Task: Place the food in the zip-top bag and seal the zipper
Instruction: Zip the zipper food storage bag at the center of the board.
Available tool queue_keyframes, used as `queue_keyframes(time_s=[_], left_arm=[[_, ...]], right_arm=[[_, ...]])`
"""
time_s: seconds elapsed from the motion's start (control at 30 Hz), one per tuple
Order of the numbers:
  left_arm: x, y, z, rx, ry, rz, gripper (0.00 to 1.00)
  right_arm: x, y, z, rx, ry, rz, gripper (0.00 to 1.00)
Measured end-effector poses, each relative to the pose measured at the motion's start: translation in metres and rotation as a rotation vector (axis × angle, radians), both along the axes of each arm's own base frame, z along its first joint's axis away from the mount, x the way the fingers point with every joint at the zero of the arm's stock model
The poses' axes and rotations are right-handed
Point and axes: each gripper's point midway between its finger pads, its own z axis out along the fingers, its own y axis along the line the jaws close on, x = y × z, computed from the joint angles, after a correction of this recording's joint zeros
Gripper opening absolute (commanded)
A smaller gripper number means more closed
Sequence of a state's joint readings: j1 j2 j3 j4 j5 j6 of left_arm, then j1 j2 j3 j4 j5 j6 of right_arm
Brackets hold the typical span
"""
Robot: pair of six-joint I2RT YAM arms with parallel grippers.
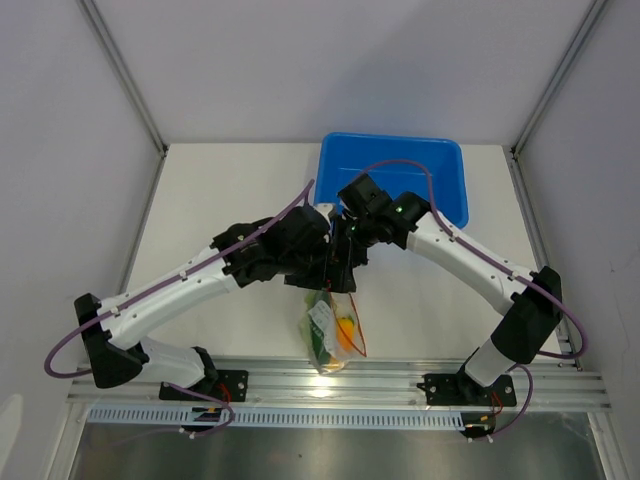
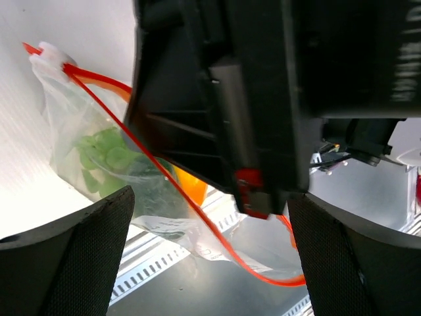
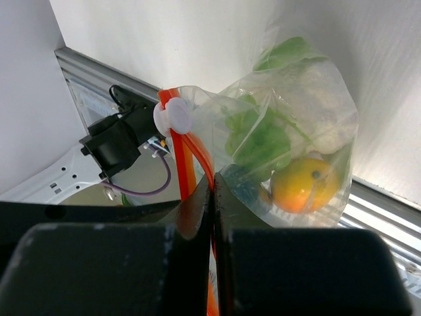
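The zip-top bag (image 1: 332,330) hangs between the two arms over the table's near edge, with the food inside. In the right wrist view the bag (image 3: 329,99) holds the orange-yellow mango (image 3: 304,183), the bright green pea-like cluster (image 3: 260,138) and the white cauliflower (image 3: 316,131); the cucumber is not clearly seen. My right gripper (image 3: 212,187) is shut on the orange-red zipper (image 3: 187,164), just below its white slider tab (image 3: 175,116). My left gripper (image 2: 210,210) is open, its fingers (image 2: 99,230) on either side of the bag (image 2: 85,151) and zipper (image 2: 217,230), not touching them.
A blue plastic bin (image 1: 440,175) stands at the back right of the table, just behind the two wrists. The metal rail (image 1: 400,385) with the arm bases runs along the near edge, under the hanging bag.
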State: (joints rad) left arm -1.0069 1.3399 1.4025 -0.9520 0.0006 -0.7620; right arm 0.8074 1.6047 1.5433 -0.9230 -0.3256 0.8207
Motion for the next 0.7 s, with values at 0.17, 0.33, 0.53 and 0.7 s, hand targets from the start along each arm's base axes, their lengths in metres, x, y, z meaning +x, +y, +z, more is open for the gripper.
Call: queue_keyframes(time_s=[0.17,0.33,0.53,0.7], left_arm=[[-0.001,-0.006,0.004,-0.022,-0.004,0.028,0.98],[-0.001,-0.009,0.004,-0.036,0.015,0.052,0.97],[-0.001,-0.012,-0.001,-0.036,0.036,0.072,0.79],[-0.004,-0.015,-0.003,-0.047,0.051,0.061,0.49]], right_arm=[[0.003,-0.001,0.0,-0.015,-0.008,-0.043,0.0],[0.003,-0.004,0.009,-0.007,-0.023,-0.093,0.0],[0.001,-0.002,0.015,-0.007,-0.028,-0.145,0.04],[0.002,-0.002,0.014,-0.017,-0.027,-0.183,0.04]])
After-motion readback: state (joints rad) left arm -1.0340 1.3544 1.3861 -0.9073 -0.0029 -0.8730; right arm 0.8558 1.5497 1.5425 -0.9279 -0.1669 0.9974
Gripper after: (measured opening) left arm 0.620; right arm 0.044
